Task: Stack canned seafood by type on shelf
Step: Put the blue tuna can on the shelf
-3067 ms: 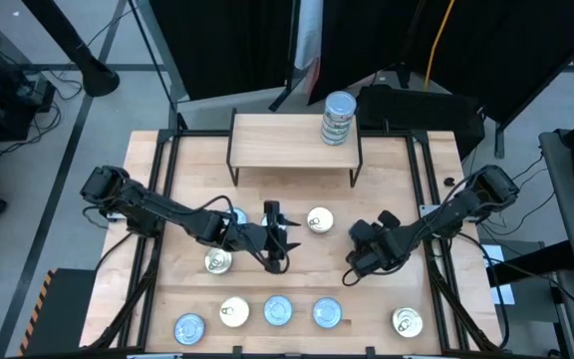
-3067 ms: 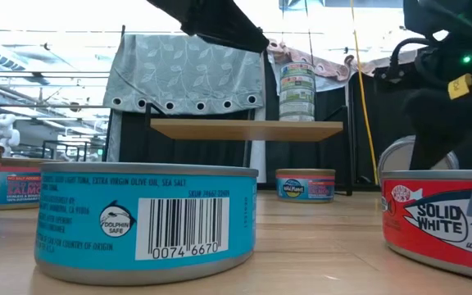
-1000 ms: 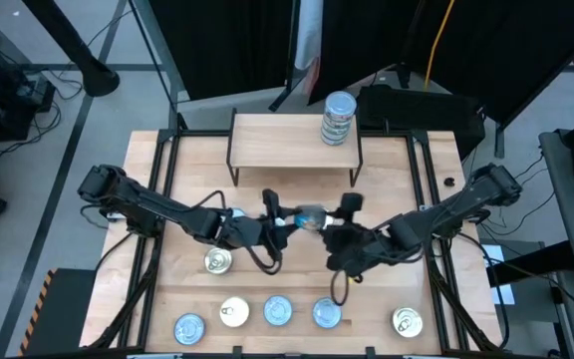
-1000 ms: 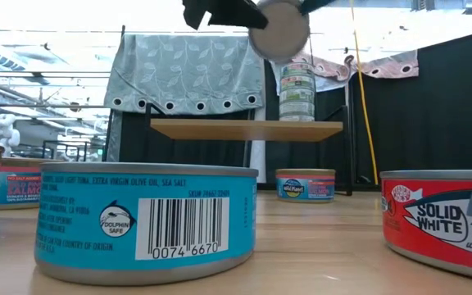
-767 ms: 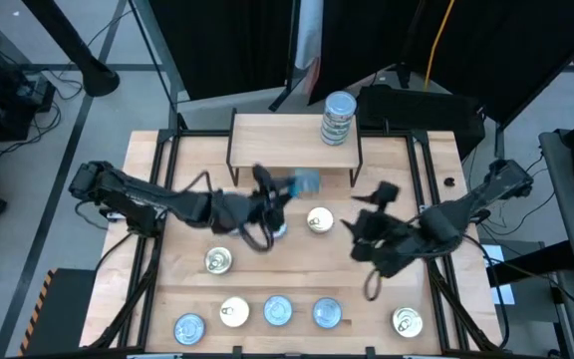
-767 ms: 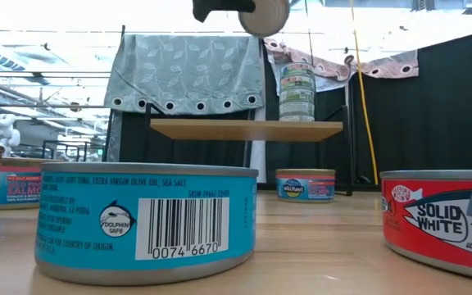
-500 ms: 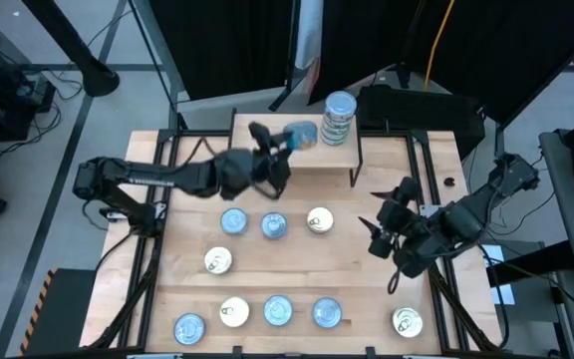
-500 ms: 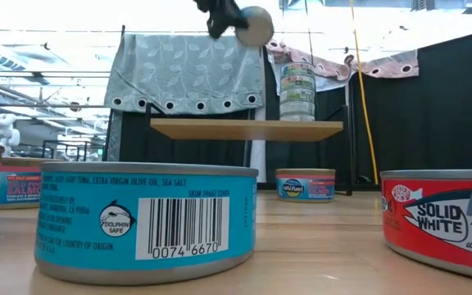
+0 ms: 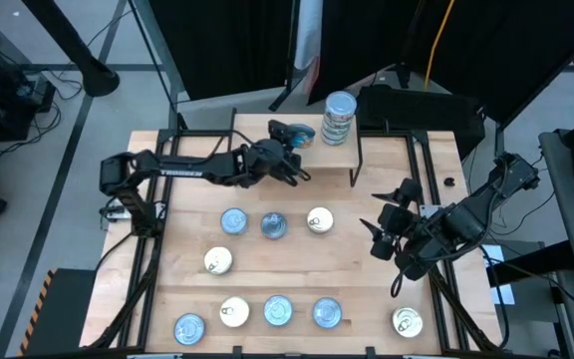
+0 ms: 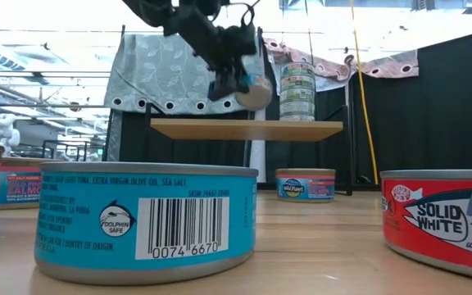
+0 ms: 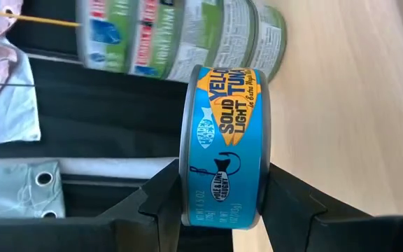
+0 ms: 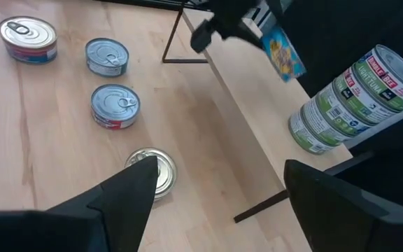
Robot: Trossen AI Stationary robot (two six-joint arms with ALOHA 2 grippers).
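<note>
— What does the left gripper (image 9: 300, 137) hold?
— It is clamped on a blue tin (image 11: 224, 147) held nearly level, above the shelf (image 9: 257, 145), beside the stack of tins (image 9: 338, 118).
— The right gripper (image 9: 385, 227)?
— Fingers spread, empty, over bare tabletop (image 9: 367, 289); shelf room lies bare left of the stack.

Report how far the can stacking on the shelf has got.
Done: one stack of cans stands on the shelf at its right end. In hand: the left gripper holds a blue tuna can nearly level above the shelf, beside that stack. Left: nine cans still lie on the table. The right gripper waits open at the right side.
</note>
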